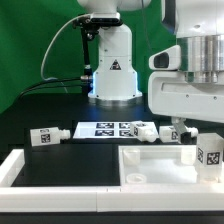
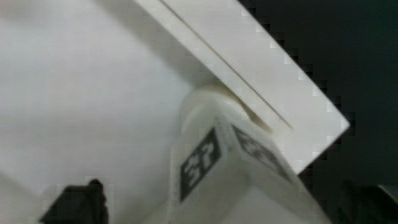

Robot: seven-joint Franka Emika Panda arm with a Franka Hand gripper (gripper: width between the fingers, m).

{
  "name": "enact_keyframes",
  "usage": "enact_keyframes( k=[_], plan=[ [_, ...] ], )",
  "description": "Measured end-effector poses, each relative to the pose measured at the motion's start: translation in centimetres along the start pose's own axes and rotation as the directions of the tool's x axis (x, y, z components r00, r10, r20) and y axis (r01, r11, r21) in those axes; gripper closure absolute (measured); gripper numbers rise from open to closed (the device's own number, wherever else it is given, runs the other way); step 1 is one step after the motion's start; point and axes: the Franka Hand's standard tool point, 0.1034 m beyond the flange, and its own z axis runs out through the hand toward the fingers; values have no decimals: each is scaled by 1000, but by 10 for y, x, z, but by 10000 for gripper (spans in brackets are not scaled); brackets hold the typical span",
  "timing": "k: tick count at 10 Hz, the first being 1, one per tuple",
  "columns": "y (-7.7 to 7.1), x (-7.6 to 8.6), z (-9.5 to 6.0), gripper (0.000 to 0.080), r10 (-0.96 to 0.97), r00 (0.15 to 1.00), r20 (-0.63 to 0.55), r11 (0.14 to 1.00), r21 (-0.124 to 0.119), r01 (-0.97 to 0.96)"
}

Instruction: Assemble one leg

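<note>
A leg [image 1: 209, 152], a short white peg with black-and-white marker tags, stands upright at the corner of the white square tray-like piece [image 1: 165, 172], on the exterior view's right. In the wrist view the leg [image 2: 226, 150] sits against the tray's raised rim [image 2: 231, 60]. My gripper [image 1: 190, 138] hangs low right over this corner. In the wrist view the gripper [image 2: 222, 208] straddles the leg. One dark fingertip [image 2: 73, 205] stands clear of the leg's side, so the jaws look open. The other finger is lost against the black table.
The marker board [image 1: 108, 128] lies in the middle in front of the robot base [image 1: 112, 75]. Another leg [image 1: 47, 136] lies on the exterior view's left and two more small white parts [image 1: 150, 131] lie beside the marker board. A white border rail [image 1: 12, 168] runs along the front left.
</note>
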Motion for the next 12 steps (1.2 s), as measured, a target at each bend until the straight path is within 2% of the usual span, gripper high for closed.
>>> enact_keyframes(
  k=[2, 3, 4, 6, 7, 8, 9, 10, 12],
  plan=[
    [0, 0, 0, 150, -125, 992, -1, 992, -2, 125],
    [-3, -3, 0, 150, -333, 943, -7, 943, -16, 333],
    [-7, -5, 0, 150, -502, 865, -5, 865, -18, 502],
    [-4, -3, 0, 150, -459, 889, -5, 888, -18, 459],
    [-4, -3, 1, 237, -459, 889, -5, 889, -18, 458],
    [-4, -3, 1, 374, -423, 906, -5, 906, -17, 423],
    [-4, -3, 1, 374, -358, 934, -6, 934, -17, 358],
    [-4, -3, 1, 515, -292, 957, -7, 956, -16, 291],
    [-5, -4, 2, 515, -88, 996, -30, 996, -6, 88]
  ],
)
